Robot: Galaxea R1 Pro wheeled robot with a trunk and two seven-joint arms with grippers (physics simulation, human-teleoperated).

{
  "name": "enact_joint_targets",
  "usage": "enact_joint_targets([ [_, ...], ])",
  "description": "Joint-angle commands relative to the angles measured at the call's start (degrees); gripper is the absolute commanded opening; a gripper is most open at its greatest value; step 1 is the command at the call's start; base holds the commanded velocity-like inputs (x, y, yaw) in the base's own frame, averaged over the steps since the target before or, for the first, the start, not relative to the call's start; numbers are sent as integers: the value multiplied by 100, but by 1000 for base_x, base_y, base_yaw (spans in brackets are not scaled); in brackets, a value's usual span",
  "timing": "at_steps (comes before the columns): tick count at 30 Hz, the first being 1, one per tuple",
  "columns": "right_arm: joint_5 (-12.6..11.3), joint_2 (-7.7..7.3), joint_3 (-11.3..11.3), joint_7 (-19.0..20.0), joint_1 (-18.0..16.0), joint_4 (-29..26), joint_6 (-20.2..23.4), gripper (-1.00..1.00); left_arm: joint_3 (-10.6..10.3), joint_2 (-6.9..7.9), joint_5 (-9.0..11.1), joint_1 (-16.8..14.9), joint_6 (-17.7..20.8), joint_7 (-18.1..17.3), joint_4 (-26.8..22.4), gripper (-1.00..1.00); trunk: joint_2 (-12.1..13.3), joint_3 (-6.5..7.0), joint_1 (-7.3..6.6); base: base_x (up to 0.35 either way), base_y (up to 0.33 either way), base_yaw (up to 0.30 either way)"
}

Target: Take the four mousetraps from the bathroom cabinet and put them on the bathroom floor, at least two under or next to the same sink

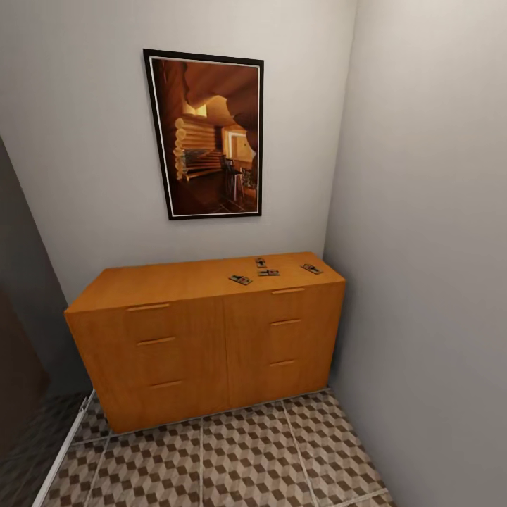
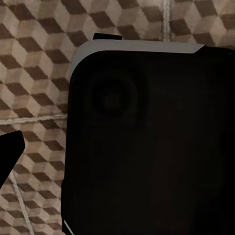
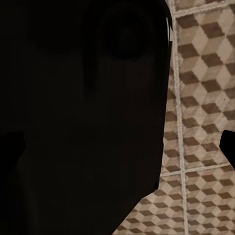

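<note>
Several mousetraps lie on the flat top of the orange-brown cabinet (image 1: pixel 184 336), toward its right end: one (image 1: pixel 240 279) nearest the front, one (image 1: pixel 268 272) beside it, one (image 1: pixel 260 262) behind, one (image 1: pixel 311 268) far right. The cabinet's drawers are closed. The cube-patterned bathroom floor (image 1: pixel 246 451) spreads in front of it. In the left wrist view my left gripper (image 2: pixel 117 156) hangs over the floor tiles (image 2: pixel 34 58) beside my dark base, with one fingertip (image 2: pixel 11 152) at the frame edge. My right gripper (image 3: pixel 117 147) is likewise spread, one fingertip (image 3: pixel 228 147) over tiles.
The cabinet stands in a narrow alcove, its right end close to a grey wall (image 1: pixel 422 282). A framed picture (image 1: pixel 208 134) hangs above it. At the left a white threshold strip (image 1: pixel 67 443) borders a darker floor (image 1: pixel 24 458).
</note>
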Motion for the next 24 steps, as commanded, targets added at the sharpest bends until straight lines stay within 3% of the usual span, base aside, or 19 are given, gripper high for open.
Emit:
enact_joint_targets([
  [1,-1,0,-2,-4,-1,0,2,100,-5,-3,54,-1,-13,0,-1,100,-2,-4,0,0,0,0],
  [24,-64,-50,-56,32,-1,0,24,100,-55,-67,37,-1,20,-4,-310,100,-2,-4,0,0,0,0],
])
